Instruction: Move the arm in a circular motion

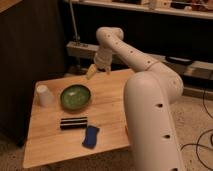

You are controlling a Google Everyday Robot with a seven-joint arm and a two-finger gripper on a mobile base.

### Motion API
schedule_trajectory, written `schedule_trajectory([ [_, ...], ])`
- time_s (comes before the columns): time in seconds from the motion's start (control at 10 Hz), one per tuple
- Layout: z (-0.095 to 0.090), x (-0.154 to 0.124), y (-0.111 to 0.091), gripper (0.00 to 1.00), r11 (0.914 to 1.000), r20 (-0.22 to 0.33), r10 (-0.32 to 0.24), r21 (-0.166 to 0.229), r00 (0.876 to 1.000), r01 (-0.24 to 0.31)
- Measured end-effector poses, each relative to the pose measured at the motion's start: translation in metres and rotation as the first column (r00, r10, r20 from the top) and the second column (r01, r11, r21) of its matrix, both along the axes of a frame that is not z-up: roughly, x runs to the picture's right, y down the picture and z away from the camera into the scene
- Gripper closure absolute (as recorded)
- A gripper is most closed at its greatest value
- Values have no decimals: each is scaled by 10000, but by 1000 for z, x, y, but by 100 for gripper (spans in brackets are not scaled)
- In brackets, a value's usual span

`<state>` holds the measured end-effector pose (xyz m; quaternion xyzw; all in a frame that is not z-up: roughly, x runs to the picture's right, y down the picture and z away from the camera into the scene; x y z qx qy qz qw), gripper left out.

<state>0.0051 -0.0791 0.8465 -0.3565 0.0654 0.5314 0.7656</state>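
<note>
The arm (150, 90) is large and white, built of thick tubular segments with small dark holes. It rises from the lower right, bends at a rounded joint (109, 36) near the top centre and drops toward the table's far edge. Its small pale yellowish gripper (91, 72) hangs above the back of the wooden table (50, 142), beyond the green bowl.
On the table stand a white cup (44, 95) at the left, a green bowl (76, 96), a black oblong object (73, 122) and a blue sponge-like item (90, 136). A dark cabinet (30, 55) is at the left, shelving and cables behind and right.
</note>
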Motion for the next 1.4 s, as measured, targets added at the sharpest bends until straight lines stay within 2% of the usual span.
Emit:
schedule_trajectory([
  [0.1,1,35,6,20,9989,-266,452,-74,9986,-454],
  [0.4,-10,109,31,20,9895,-682,1395,-278,9879,-1416],
  [0.6,-28,149,59,20,9846,-867,1614,-539,9831,-1664],
  [0.7,-42,163,80,20,9850,-859,1483,-759,9852,-1549],
  [1.0,-83,155,130,20,9887,-415,927,-1145,9948,-969],
  [1.2,-114,118,165,20,9897,289,236,-1417,9993,-192],
  [1.3,-126,99,175,20,9884,625,-72,-1511,9980,166],
  [1.4,-138,66,185,20,9837,1105,-536,-1648,9924,714],
])
